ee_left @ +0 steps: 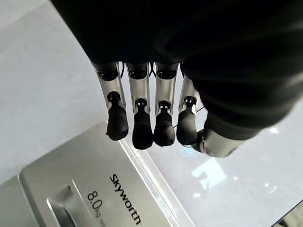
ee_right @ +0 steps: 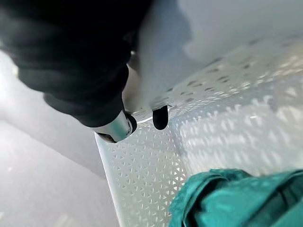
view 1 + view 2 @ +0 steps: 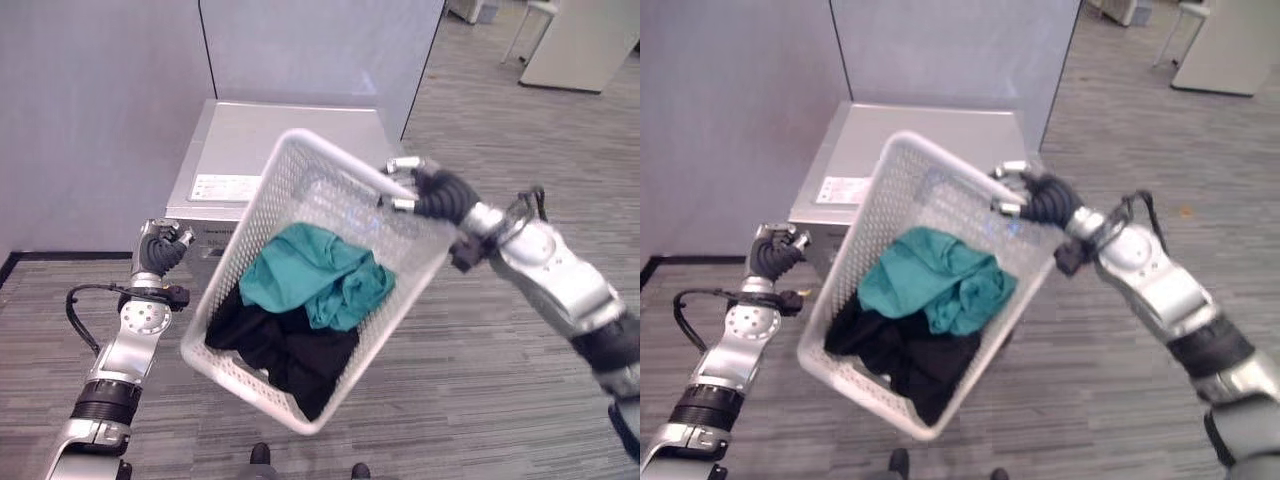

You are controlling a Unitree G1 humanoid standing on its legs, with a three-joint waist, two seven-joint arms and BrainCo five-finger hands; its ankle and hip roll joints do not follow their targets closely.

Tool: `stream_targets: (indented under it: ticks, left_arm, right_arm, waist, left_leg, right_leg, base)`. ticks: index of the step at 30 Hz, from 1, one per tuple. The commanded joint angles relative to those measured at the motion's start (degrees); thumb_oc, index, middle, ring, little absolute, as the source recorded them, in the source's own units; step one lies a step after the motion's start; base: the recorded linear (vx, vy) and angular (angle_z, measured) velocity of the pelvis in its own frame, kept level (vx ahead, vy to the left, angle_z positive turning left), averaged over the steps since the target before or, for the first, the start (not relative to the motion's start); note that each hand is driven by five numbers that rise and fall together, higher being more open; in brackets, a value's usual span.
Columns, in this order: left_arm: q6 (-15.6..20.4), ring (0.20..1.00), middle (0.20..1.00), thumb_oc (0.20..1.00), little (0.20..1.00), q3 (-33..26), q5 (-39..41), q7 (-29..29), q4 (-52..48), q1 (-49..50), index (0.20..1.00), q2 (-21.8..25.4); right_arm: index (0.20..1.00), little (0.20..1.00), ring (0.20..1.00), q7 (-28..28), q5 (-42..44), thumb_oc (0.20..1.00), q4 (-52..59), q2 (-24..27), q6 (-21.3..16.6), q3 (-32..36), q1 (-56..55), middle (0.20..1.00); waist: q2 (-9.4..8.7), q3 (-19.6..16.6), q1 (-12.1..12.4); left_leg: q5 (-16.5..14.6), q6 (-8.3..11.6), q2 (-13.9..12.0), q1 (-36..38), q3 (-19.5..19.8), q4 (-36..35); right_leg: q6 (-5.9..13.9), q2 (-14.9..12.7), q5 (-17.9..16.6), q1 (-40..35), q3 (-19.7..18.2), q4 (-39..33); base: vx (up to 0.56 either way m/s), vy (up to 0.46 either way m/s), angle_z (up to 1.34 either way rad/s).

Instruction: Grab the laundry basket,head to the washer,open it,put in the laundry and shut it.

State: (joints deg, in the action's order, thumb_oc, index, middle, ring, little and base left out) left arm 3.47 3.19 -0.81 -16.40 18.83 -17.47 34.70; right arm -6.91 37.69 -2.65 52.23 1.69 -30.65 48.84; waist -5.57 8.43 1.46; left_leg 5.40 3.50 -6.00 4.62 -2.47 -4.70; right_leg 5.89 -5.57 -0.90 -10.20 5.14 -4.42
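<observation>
The right hand (image 3: 432, 192) hooks curled fingers (image 2: 160, 117) over the rim of the basket (image 3: 262, 195), tilting it above the washer (image 3: 250, 140) so the laundry (image 3: 310, 275) hangs below them, while the left hand (image 1: 151, 118) hovers with relaxed fingers, seemingly freed for the door.

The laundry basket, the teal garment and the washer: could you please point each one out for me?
laundry basket (image 3: 405, 262): left eye view, its mesh side wall.
teal garment (image 3: 310, 270): left eye view, middle of the crumpled cloth.
washer (image 3: 270, 140): left eye view, its flat grey top.
</observation>
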Motion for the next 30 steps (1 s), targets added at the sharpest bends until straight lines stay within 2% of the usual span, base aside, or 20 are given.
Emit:
stream_targets:
  ticks: [1,4,5,8,10,19,22,23,24,25,26,27,28,29,30]
  left_arm:
    - [3.82,0.200,0.200,0.200,0.200,2.28,3.15,0.39,0.48,-1.24,0.200,2.19]
    - [4.51,0.200,0.200,0.200,0.200,4.44,5.50,0.32,1.23,-2.74,0.200,2.94]
    - [4.53,0.200,0.200,0.200,0.200,4.39,5.51,0.32,1.27,-2.78,0.200,2.92]
    - [4.84,0.200,0.200,0.200,0.200,5.62,6.64,0.21,1.03,-4.04,0.200,3.54]
    - [4.93,0.200,0.200,0.200,0.200,5.56,7.32,0.51,-1.53,-3.40,0.200,4.11]
    - [5.02,0.200,0.200,0.200,0.200,5.13,8.31,1.19,-4.02,-4.08,0.200,5.43]
    - [4.36,0.200,0.200,0.200,0.200,9.71,7.86,-0.30,0.36,-14.79,0.200,7.46]
    - [4.50,0.200,0.200,0.200,0.200,10.27,7.95,-0.41,0.87,-15.58,0.200,7.43]
    - [3.78,0.200,0.200,0.200,0.200,13.99,7.38,-1.39,4.45,-22.68,0.200,8.34]
    - [4.04,0.200,0.200,0.200,0.200,14.83,7.52,-1.55,5.26,-23.84,0.200,8.19]
    - [3.28,0.200,0.200,0.200,0.200,18.47,7.45,-2.00,9.70,-30.23,0.200,8.48]
    - [3.54,0.200,0.200,0.200,0.200,19.22,7.63,-2.10,10.45,-31.27,0.200,8.32]
    - [3.09,0.200,0.200,0.200,0.200,21.27,7.28,-1.89,12.33,-34.92,0.200,8.59]
    - [2.31,0.200,0.200,0.200,0.200,24.70,7.76,-1.76,15.14,-40.88,0.200,8.17]
    - [1.92,0.200,0.200,0.200,0.200,26.75,8.19,-1.78,17.34,-43.83,0.200,7.35]
  right_arm:
    - [0.200,0.200,0.200,8.65,6.47,0.200,-6.67,-2.91,-8.22,3.51,13.55,0.200]
    - [0.200,0.200,0.200,11.53,6.50,0.200,-21.11,-6.64,-7.31,0.77,24.17,0.200]
    - [0.200,0.200,0.200,11.48,6.53,0.200,-21.27,-6.68,-7.37,0.65,24.38,0.200]
    - [0.200,0.200,0.200,13.27,5.33,0.200,-31.58,-9.65,-6.24,0.75,28.45,0.200]
    - [0.200,0.200,0.200,15.67,4.36,0.200,-41.02,-12.51,-4.60,3.45,28.73,0.200]
    - [0.200,0.200,0.200,18.17,6.14,0.200,-54.35,-13.85,-3.95,9.58,28.44,0.200]
    - [0.200,0.200,0.200,19.57,8.93,0.200,-58.94,-13.87,-4.95,11.08,30.68,0.200]
    - [0.200,0.200,0.200,19.55,8.98,0.200,-59.02,-13.60,-4.97,11.24,30.79,0.200]
    - [0.200,0.200,0.200,20.37,9.60,0.200,-59.49,-12.88,-5.56,10.60,31.75,0.200]
    - [0.200,0.200,0.200,20.36,9.65,0.200,-59.55,-12.48,-5.57,10.84,31.85,0.200]
    - [0.200,0.200,0.200,21.02,10.09,0.200,-60.26,-12.13,-5.84,9.78,32.14,0.200]
    - [0.200,0.200,0.200,20.99,10.13,0.200,-60.35,-11.81,-5.86,10.01,32.26,0.200]
    - [0.200,0.200,0.200,21.05,10.07,0.200,-60.87,-12.08,-5.83,9.20,32.73,0.200]
    - [0.200,0.200,0.200,21.59,10.64,0.200,-60.98,-12.94,-5.99,8.23,34.32,0.200]
    - [0.200,0.200,0.200,22.01,10.90,0.200,-61.07,-13.27,-6.06,8.09,34.57,0.200]
  waist:
    - [-0.10,-5.60,2.23]
    - [-0.31,-5.72,3.46]
    - [-0.28,-5.66,3.36]
    - [-0.49,-5.51,4.47]
    - [-0.29,-5.21,5.67]
    - [0.66,-4.70,7.37]
    - [1.50,-5.02,7.41]
    - [1.39,-4.91,7.52]
    - [1.84,-5.02,6.43]
    - [1.69,-4.94,6.49]
    - [1.89,-4.83,5.22]
    - [1.73,-4.68,5.34]
    - [1.57,-3.98,4.96]
    - [1.44,-1.44,5.44]
    - [1.33,-0.53,4.97]
  left_leg:
    - [-9.81,1.53,-4.60,3.30,1.71,7.78]
    - [-9.16,1.71,-4.84,2.99,2.45,7.37]
    - [-9.13,1.71,-4.83,2.99,2.51,7.34]
    - [-8.45,2.02,-4.93,2.46,3.36,7.00]
    - [-8.10,2.04,-4.72,2.05,4.88,6.09]
    - [-7.46,2.11,-4.47,1.52,6.39,4.29]
    - [-6.04,2.81,-4.51,0.69,6.81,2.54]
    - [-5.94,2.86,-4.54,0.53,6.98,2.48]
    - [-4.72,3.79,-4.71,-0.84,7.25,2.21]
    - [-4.62,3.89,-4.76,-1.22,7.61,2.23]
    - [-4.37,4.41,-5.00,-2.86,7.69,3.73]
    - [-4.59,4.47,-5.01,-3.33,7.96,4.25]
    - [-4.65,4.63,-4.96,-4.87,7.94,8.16]
    - [-2.25,4.80,-3.03,-9.34,11.03,17.80]
    - [-3.02,4.28,-1.95,-11.66,12.54,21.65]
  right_leg:
    - [0.69,-3.14,5.85,6.45,-1.20,11.31]
    - [0.53,-3.10,6.05,5.51,-0.01,10.72]
    - [0.53,-3.11,6.04,5.46,0.05,10.69]
    - [0.44,-3.19,5.97,4.84,1.32,10.31]
    - [0.47,-3.40,5.71,3.67,3.03,9.38]
    - [0.40,-3.20,6.02,2.95,4.78,7.96]
    - [0.51,-2.63,5.64,3.16,5.30,5.99]
    - [0.47,-2.59,5.62,3.23,5.47,5.95]
    - [0.02,-1.79,6.14,3.64,4.66,5.97]
    - [-0.06,-1.72,6.25,3.88,4.98,6.13]
    - [-1.07,-0.67,7.18,4.13,3.74,6.57]
    - [-1.14,-0.63,7.30,4.31,3.92,6.76]
    - [-1.88,-0.22,7.67,4.25,3.57,7.08]
    - [-3.12,0.17,7.67,4.27,2.91,7.77]
    - [-3.33,0.32,8.14,4.11,3.25,8.17]
  base:
    - [0.00,-0.032,-0.03]
    - [0.01,-0.033,0.04]
    - [0.02,-0.014,0.06]
    - [0.04,-0.019,0.16]
    - [0.09,-0.013,0.55]
    - [0.06,-0.012,0.21]
    - [0.04,-0.047,0.14]
    - [0.03,-0.076,0.18]
    - [0.01,-0.058,0.20]
    - [0.06,-0.131,0.39]
    - [0.04,-0.087,0.48]
    - [0.04,-0.135,0.68]
    - [-0.10,-0.150,0.49]
    - [-0.10,-0.161,0.27]
    - [-0.06,-0.095,-0.04]
